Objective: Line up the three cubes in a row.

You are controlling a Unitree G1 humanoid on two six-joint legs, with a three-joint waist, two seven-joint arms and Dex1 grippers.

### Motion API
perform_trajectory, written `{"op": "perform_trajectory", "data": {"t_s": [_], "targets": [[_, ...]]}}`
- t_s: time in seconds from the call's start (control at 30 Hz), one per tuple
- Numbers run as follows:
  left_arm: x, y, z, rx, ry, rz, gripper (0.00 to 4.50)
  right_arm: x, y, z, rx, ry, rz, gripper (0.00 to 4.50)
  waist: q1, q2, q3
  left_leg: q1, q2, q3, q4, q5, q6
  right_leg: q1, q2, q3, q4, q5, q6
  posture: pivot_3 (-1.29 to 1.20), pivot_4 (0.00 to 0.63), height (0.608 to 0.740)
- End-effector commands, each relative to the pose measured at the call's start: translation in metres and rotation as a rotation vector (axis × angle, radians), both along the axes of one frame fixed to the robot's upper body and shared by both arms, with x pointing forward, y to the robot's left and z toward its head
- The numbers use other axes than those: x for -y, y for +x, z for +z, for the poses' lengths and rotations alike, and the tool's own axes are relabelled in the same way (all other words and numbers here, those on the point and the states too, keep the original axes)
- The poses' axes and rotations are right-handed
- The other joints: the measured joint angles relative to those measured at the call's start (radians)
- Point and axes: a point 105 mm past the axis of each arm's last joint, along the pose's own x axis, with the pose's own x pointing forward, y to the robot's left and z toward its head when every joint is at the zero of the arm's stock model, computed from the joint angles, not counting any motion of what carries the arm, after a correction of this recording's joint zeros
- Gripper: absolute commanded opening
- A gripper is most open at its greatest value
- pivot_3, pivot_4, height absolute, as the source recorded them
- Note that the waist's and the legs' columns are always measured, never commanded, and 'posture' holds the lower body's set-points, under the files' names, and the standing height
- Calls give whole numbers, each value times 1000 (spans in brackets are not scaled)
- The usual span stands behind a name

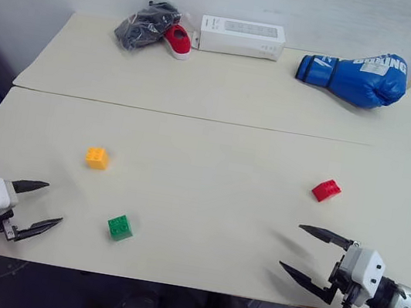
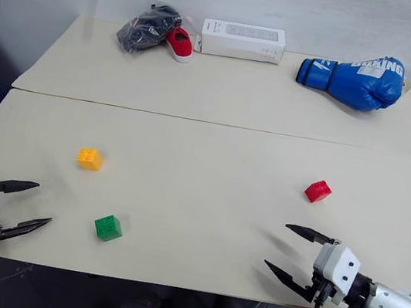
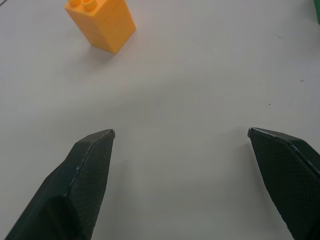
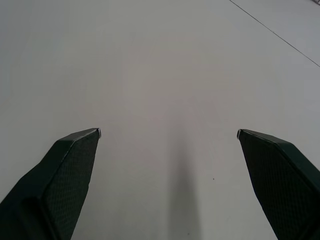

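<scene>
I get even, soft light over the pale tabletop (image 1: pixel 224 87), with no glare off it. Shadows are faint and short: a small smudge beside the orange-yellow cube (image 1: pixel 96 157), a dim streak under my right gripper (image 1: pixel 303 251). Head views are sharp to the edges. In the wrist views the black fingers (image 3: pixel 85 175) look slightly soft.

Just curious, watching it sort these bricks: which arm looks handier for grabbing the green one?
The left. The left gripper hangs open just beside the green brick, while the right gripper is far across the table, nearer the red brick.
</scene>
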Motion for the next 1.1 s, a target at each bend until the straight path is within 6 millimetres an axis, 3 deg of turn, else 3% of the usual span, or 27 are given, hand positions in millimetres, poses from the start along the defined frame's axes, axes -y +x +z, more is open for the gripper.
{"op": "perform_trajectory", "data": {"t_s": [0.03,0.13,0.3,0.43,0.6,0.73,0.87,1.1], "targets": [[1,7,13,51,-46,10,4494,-5,1,9,51,39,-6,4500,1,0,0,0,0,0,0,0,0,0,0,0,0,0,0,0,150,740],[18,5,15,-51,-122,-65,4494,7,-1,18,80,76,-94,4500,3,0,0,0,0,0,0,0,0,0,0,0,1,0,0,0,150,740],[47,8,36,-81,-240,-205,4494,62,-20,29,112,96,-393,4500,22,0,0,0,0,0,0,0,0,0,0,0,0,0,0,0,150,740],[85,12,41,-66,-257,-341,4494,108,-48,17,93,87,-636,4500,29,0,-1,0,0,-1,0,-2,-4,1,0,0,-1,0,0,0,150,740],[116,26,52,25,-291,-433,4494,125,-55,4,87,176,-794,4500,14,0,-1,2,0,1,0,-2,-5,2,1,2,2,0,0,0,150,740],[128,33,59,46,-317,-471,4494,109,-34,7,107,242,-748,4500,-6,1,-1,4,0,2,0,-1,-6,2,1,3,5,0,0,0,150,740],[136,37,64,44,-322,-514,4494,87,27,30,93,330,-648,4500,-18,2,-1,5,0,4,-1,2,-2,1,1,4,7,-1,-1,0,150,740],[153,38,63,17,-328,-571,4494,80,95,37,-7,336,-614,4500,1,3,-2,0,0,0,0,5,-2,-1,3,-1,9,-2,-3,0,150,740]]}}
